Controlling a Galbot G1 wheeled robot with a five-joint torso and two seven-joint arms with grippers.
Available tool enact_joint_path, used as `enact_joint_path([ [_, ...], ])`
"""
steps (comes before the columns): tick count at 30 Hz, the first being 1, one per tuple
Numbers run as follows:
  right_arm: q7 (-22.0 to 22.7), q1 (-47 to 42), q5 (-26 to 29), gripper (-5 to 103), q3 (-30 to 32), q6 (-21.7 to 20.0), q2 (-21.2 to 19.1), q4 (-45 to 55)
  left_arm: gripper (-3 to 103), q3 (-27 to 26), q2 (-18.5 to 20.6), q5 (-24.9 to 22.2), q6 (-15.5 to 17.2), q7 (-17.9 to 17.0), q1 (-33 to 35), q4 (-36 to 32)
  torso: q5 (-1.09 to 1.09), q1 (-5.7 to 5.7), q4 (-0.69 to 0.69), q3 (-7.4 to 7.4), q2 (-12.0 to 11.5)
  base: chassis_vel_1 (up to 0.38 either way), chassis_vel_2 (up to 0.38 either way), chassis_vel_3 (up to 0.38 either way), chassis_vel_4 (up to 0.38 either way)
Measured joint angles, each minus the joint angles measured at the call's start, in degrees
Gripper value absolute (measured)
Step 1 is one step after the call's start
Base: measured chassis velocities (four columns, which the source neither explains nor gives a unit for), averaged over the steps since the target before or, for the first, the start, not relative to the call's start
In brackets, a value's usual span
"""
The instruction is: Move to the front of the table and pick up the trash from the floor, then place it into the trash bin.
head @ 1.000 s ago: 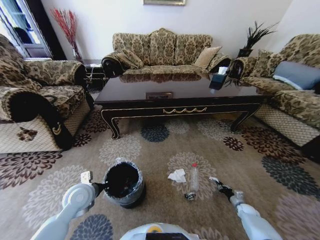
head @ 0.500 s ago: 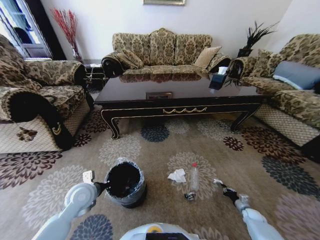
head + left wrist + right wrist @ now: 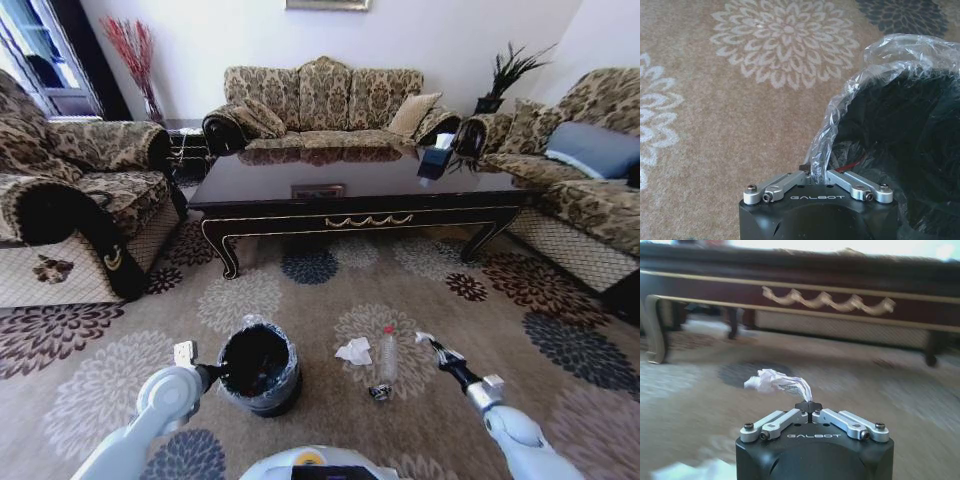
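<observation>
- Clamped shut at the right gripper (image 3: 810,407): jaws pinching a small crumpled white paper wad (image 3: 777,382), held clear of the floral carpet (image 3: 300,420) and facing the front edge of the long dark glossy wooden desk (image 3: 350,185).
- Closed too at the left gripper (image 3: 815,172): jaws nipping the thin translucent plastic liner (image 3: 850,95) at the rim of the small round black bin (image 3: 290,362).
- Leftward from the right jaws to the bin, so likely a sideways carry; left arm already at the bin, right arm nearer the remaining trash.
- Between them on the carpet: a clear plastic bottle (image 3: 387,355), long axis pointing at the desk's front edge with the red cap desk-side, and a second white paper wad (image 3: 354,351) just beside it.
- Versus a second ago: right gripper higher and nearer the desk; bin shifted slightly toward the bottle.
</observation>
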Motion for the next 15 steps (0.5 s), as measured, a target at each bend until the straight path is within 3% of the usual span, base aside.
enact_joint_path([
  [3,0.9,-3.6,-2.3,0,-0.6,-1.6,0.3,11.7,0,0.9,-0.8,0.2,0.0,0.0,-0.6,0.1,0.00,0.00,0.00,0.00,0.0,0.000,0.000,0.000,0.000],
  [8,1.2,-7.2,-5.1,0,-2.1,-2.9,-0.2,21.4,0,2.3,-1.2,1.1,0.0,0.0,-1.0,0.0,-0.01,0.00,0.00,0.00,0.0,0.000,0.000,0.000,0.000],
  [15,1.2,-8.5,-7.6,0,-3.6,-3.8,-2.7,27.3,0,4.9,-1.1,1.4,0.0,0.0,-2.6,0.5,0.00,0.00,0.00,-0.01,0.0,0.000,0.000,0.000,0.000],
])
